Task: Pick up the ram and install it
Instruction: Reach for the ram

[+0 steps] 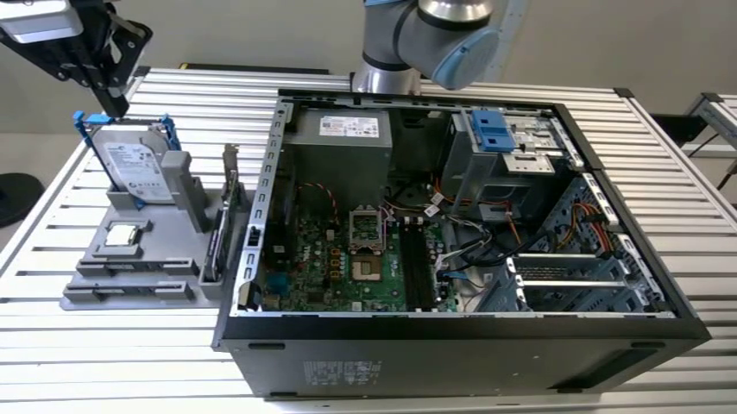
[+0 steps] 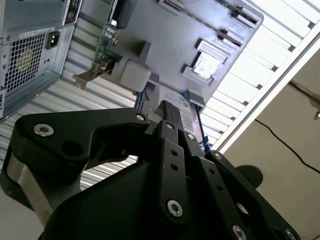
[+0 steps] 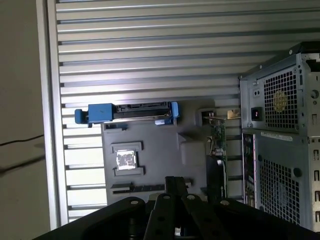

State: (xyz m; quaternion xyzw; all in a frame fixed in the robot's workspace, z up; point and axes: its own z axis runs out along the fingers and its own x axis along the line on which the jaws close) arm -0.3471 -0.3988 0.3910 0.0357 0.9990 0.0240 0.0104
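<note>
Early stage: claw (image 1: 116, 108) together, empty, above the drive (image 1: 136, 168); ram (image 3: 135, 188) apparently lying in holder (image 1: 155, 259) slot; board sockets (image 1: 415, 259) look vacant; pick and install both remain.

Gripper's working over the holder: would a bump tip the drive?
Possibly: the drive stands on edge in the holder, tall and narrow, though a post backs it. Its metal body looks stiff, probably heavy for its size. In the exterior view the gripper shows near its top.

One computer case (image 1: 461, 366), one hard drive (image 1: 136, 172), one holder (image 1: 161, 269), one card (image 3: 217, 141).
</note>
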